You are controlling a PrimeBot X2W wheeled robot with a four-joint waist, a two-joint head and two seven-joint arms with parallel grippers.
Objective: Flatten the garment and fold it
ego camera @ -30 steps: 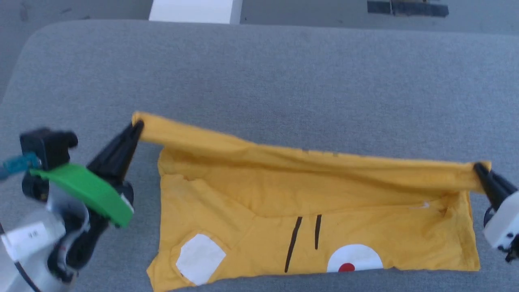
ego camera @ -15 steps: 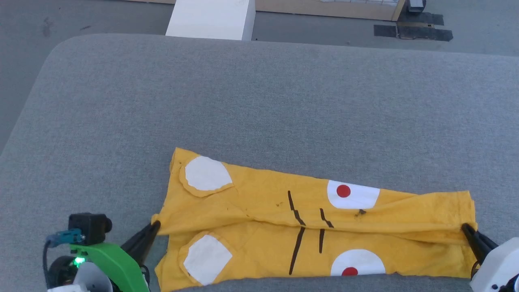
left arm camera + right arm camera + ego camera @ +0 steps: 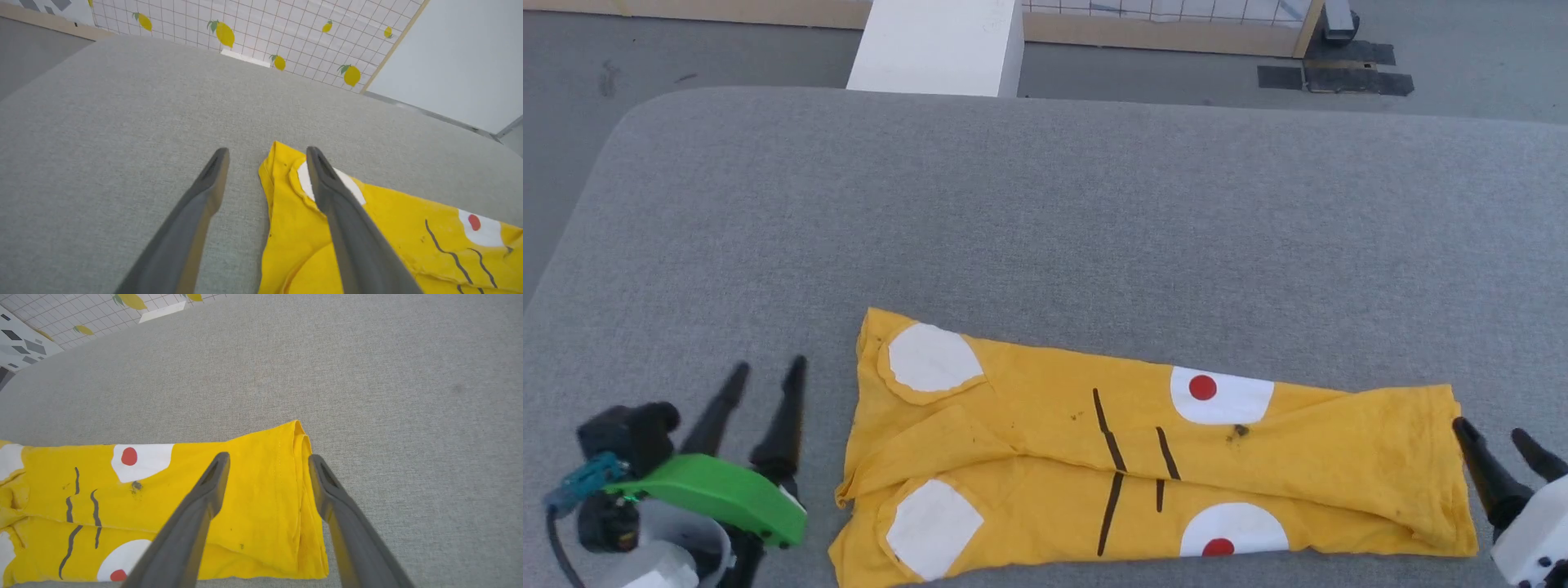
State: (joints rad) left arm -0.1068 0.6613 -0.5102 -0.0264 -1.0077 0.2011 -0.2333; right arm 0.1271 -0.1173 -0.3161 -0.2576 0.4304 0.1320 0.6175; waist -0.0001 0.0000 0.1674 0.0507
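Two floppy, light cotton layers, I reckon: the garment [image 3: 1143, 457] lies folded lengthwise by the near edge of the bench [image 3: 1045, 204]. The left gripper [image 3: 768, 365] and right gripper [image 3: 1490, 429] gape wide, holding nothing, beside its short ends. I'd pinch both layers at the corners.

garment [image 3: 1339, 441]: soft matt cloth (faintly creased) | work surface [image 3: 1045, 204]: grey woven fabric, matt, slightly rough

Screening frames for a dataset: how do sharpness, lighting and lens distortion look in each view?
Head view: soft and slightly hazy, with even light; the garment print is still legible. Left wrist view: crisp, but wide-angle stretch makes the left gripper loom large. Right wrist view: crisp, with flat light and no glare; there is the same stretch on the right gripper.
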